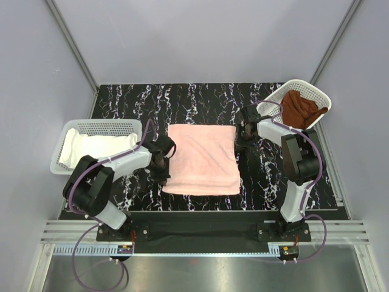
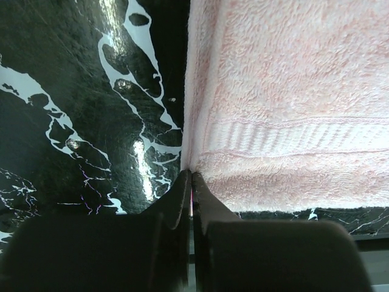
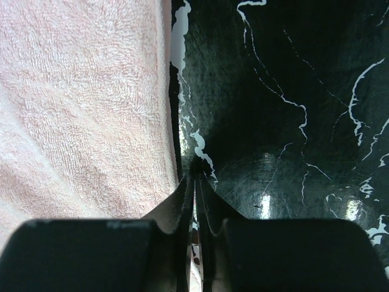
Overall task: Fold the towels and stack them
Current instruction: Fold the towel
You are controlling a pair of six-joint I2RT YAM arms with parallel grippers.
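Pink towel [image 1: 202, 159] lay flat mid-frame on the tabletop [image 1: 267, 182]. White towel [image 1: 91, 146] sat in the left basket [image 1: 103, 123], brown towel [image 1: 301, 108] in the right basket [image 1: 298, 83]. Left fingers [image 2: 176, 201] were pressed together at the pink towel's left edge, right fingers [image 3: 182, 201] together at its right edge. Could not tell whether either had caught the hem.

Risk: a thin or missed pinch would let one side slip on lifting, giving a skewed fold.

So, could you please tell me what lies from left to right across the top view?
From the left: white towel → left claw → pink towel → right claw → rust-brown towel.
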